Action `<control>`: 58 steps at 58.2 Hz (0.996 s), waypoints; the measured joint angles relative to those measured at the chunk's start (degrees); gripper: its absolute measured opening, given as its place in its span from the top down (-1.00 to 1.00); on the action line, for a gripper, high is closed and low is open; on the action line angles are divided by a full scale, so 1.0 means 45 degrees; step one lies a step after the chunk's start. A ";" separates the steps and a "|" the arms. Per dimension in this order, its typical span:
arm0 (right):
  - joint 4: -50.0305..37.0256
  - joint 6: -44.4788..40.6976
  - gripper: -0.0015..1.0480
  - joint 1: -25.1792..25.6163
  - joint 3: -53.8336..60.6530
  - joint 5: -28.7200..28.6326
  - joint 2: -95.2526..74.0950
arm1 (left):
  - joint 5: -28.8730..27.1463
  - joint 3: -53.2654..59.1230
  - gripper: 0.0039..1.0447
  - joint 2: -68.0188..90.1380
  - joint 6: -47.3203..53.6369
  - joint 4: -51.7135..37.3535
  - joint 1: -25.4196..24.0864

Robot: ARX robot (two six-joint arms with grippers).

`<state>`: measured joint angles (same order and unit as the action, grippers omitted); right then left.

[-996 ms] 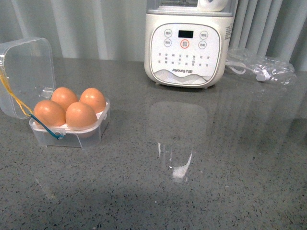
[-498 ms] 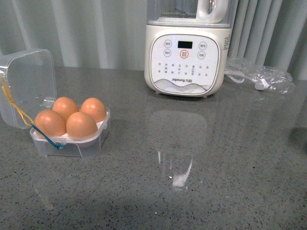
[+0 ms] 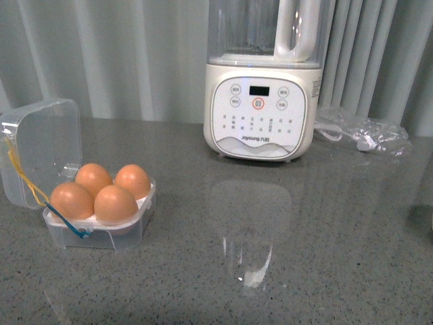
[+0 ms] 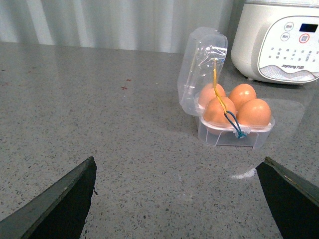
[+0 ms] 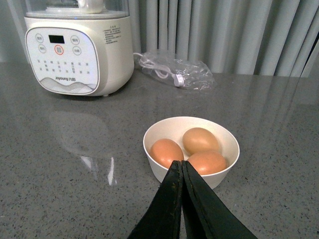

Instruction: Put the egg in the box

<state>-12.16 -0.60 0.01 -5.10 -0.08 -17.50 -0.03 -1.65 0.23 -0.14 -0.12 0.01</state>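
The clear box (image 3: 101, 233) stands at the table's left with its lid (image 3: 40, 149) open and upright. Several orange-brown eggs fill its tray, one of them the front egg (image 3: 115, 203). In the left wrist view the box (image 4: 219, 137) and an egg (image 4: 254, 112) lie ahead and to one side. My left gripper (image 4: 177, 199) is open and empty, above bare table. My right gripper (image 5: 180, 164) is shut and empty, its tips just before a white bowl (image 5: 224, 137) holding three more eggs, one being (image 5: 167, 152). Neither gripper shows in the front view.
A white blender (image 3: 260, 101) stands at the back centre and also shows in the right wrist view (image 5: 79, 55). A clear plastic bag with a cable (image 3: 365, 135) lies to its right. Grey curtains hang behind the table.
The front view has tilted upward: box, blender and bag sit lower in the frame and more of the blender jug shows. Nothing on the table has shifted.
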 joint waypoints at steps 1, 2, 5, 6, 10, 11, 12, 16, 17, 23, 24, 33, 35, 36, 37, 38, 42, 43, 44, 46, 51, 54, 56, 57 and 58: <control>0.0024 0.0000 0.94 0.0000 0.0039 0.0005 0.0063 | 0.0000 0.0000 -0.87 0.0000 0.0000 0.0000 0.0000; 0.0049 0.0000 0.94 0.0000 0.0078 0.0000 0.0126 | 0.0000 0.0000 -0.87 0.0000 0.0000 0.0000 0.0000; 0.0107 0.0000 0.94 0.0000 0.0151 0.0000 0.0257 | 0.0000 0.0000 -0.87 0.0000 0.0000 0.0000 0.0000; 0.0151 0.0000 0.94 0.0000 0.0189 0.0000 0.0355 | 0.0000 0.0000 -0.87 0.0000 0.0000 0.0000 0.0000; 0.0282 0.0000 0.94 0.0000 0.0350 0.0005 0.0665 | 0.0000 0.0000 -0.87 0.0000 0.0000 0.0000 0.0000; 0.0316 0.0000 0.94 0.0000 0.0374 0.0005 0.0729 | 0.0000 0.0000 -0.87 0.0000 0.0000 0.0000 0.0000; 0.0359 0.0000 0.94 0.0000 0.0418 0.0000 0.0826 | 0.0000 0.0000 -0.87 0.0000 0.0000 0.0000 0.0000; 0.0491 0.0000 0.94 0.0000 0.0505 0.0000 0.1035 | 0.0000 0.0000 -0.87 0.0000 0.0000 0.0000 0.0000; 0.0529 -0.0005 0.94 0.0000 0.0525 0.0000 0.1088 | 0.0000 0.0000 -0.87 0.0000 0.0000 0.0000 0.0000; 0.0738 -0.0005 0.94 0.0000 0.0661 0.0000 0.1423 | 0.0000 0.0000 -0.87 0.0000 0.0000 0.0000 0.0000; 0.0748 0.0000 0.94 0.0000 0.0695 0.0005 0.1486 | 0.0000 0.0000 -0.87 0.0000 0.0000 0.0000 0.0000; 0.2657 -0.0005 0.94 0.0000 0.1064 -0.0005 0.3818 | 0.0005 0.0000 -0.87 0.0000 0.0000 0.0005 0.0000; 0.2676 -0.0005 0.94 0.0000 0.1069 0.0005 0.3827 | 0.0000 0.0000 -0.87 -0.0005 0.0000 0.0005 0.0000; 0.2686 0.0000 0.94 0.0000 0.1069 0.0005 0.3827 | 0.0000 0.0000 -0.87 -0.0005 0.0000 0.0005 0.0000; 0.2686 0.0000 0.94 0.0000 0.1069 0.0005 0.3827 | 0.0000 0.0000 -0.87 -0.0005 0.0000 0.0010 0.0000; 0.2686 0.0000 0.94 0.0000 0.1069 0.0005 0.3823 | 0.0005 0.0000 -0.87 0.0000 0.0000 0.0010 0.0000; 0.2696 0.0000 0.94 0.0000 0.1069 0.0000 0.3827 | -0.0005 0.0000 -0.87 0.0000 0.0000 0.0015 0.0000; 0.2696 -0.0005 0.94 0.0000 0.1069 0.0000 0.3832 | 0.0000 0.0000 -0.87 -0.0005 0.0000 0.0015 0.0000; 0.2696 0.0000 0.94 0.0000 0.1069 0.0000 0.3832 | 0.0000 0.0000 -0.87 -0.0005 0.0000 0.0015 0.0000; 0.2696 0.0000 0.94 0.0000 0.1069 0.0000 0.3832 | 0.0000 0.0000 -0.87 -0.0005 0.0000 0.0015 0.0000; 0.2696 0.0000 0.93 0.0000 0.1069 0.0005 0.3832 | 0.0005 0.0000 -0.87 -0.0005 0.0000 0.0019 0.0000; 0.2696 -0.0005 0.80 0.0000 0.1069 0.0000 0.3832 | 0.0000 0.0000 -0.87 -0.0005 0.0000 0.0019 0.0000; 0.2696 -0.0005 0.70 0.0000 0.1069 0.0000 0.3832 | 0.0000 0.0000 -0.87 -0.0005 0.0000 0.0019 0.0000; 0.2696 -0.0005 0.63 0.0000 0.1069 0.0000 0.3832 | 0.0000 0.0000 -0.87 -0.0005 0.0000 0.0019 0.0000; 0.2696 -0.0005 0.60 0.0000 0.1069 0.0000 0.3832 | 0.0000 0.0000 -0.87 -0.0005 0.0000 0.0019 0.0000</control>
<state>-0.03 -0.62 0.01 -0.30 -0.08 -0.25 -0.03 -1.65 0.21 -0.14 -0.03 0.01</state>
